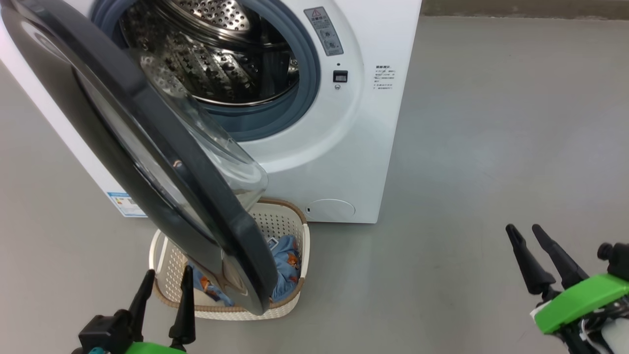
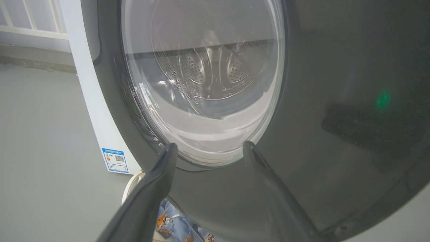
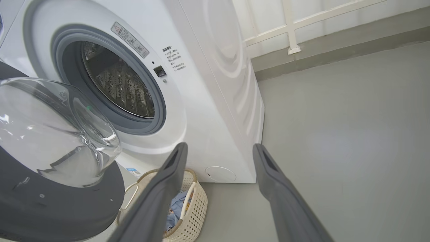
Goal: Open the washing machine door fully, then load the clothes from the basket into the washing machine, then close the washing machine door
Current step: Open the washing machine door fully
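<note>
Left tool [image 1: 168, 270] at 7 o'clock and right tool [image 1: 522, 227] at 4 o'clock both gape empty, and the washing machine door [image 1: 162, 162] hangs open over the basket [image 1: 282, 221] of clothes [image 1: 287, 260]. From the left wrist, spread fingers face the door's glass. From the right wrist, spread fingers frame the washing machine [image 3: 208, 101], with the basket at 7 o'clock.

The washing machine door [image 1: 186, 172] at the left of the head view has a glossy black rim and a clear, smooth glass bowl. The washing machine [image 1: 354, 147] is glossy white – metal or plastic, hard to say – with a shiny perforated steel drum [image 1: 216, 64] and a matt grey-blue rubber gasket [image 1: 308, 88]. At bottom centre the basket [image 1: 280, 223] is cream perforated plastic, the clothes [image 1: 287, 258] soft cloth. The floor [image 1: 491, 147] is smooth, matt grey.
</note>
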{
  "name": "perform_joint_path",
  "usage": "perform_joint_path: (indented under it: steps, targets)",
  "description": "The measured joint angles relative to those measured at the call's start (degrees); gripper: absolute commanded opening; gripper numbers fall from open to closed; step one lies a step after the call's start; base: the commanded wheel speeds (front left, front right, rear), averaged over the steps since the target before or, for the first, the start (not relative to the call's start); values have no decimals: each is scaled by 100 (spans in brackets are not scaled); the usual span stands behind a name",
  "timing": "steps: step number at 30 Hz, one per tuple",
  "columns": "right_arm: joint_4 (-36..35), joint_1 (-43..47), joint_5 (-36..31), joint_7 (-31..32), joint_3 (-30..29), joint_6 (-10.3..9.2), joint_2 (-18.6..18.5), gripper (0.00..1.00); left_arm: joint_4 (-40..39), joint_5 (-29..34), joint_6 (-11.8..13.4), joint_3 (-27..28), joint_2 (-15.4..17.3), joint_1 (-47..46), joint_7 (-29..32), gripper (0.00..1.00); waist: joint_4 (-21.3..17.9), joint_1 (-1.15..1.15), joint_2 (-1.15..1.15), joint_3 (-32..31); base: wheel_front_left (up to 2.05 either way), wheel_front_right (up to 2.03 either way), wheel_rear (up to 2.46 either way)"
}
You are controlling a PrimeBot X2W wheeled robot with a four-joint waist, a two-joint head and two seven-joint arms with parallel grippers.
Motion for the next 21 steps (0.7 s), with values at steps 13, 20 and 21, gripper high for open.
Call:
perform_joint_path:
  steps: [13, 20, 21]
  targets:
    - [-561, 728, -1867, -1, -1148, 0, 627, 100, 1, 0, 0, -10, -2, -1, 0, 100, 48, 0, 0, -29, 0, 0, 0]
    - [-649, 946, -2129, -1, -1322, 0, 799, 100, 2, 0, 0, -19, -1, -1, 0, 100, 47, 0, 0, -41, 0, 0, 0]
    - [-649, 948, -2129, -1, -1329, 0, 812, 100, 2, 0, 0, -19, -2, -1, 0, 100, 47, 0, 0, -43, 0, 0, 0]
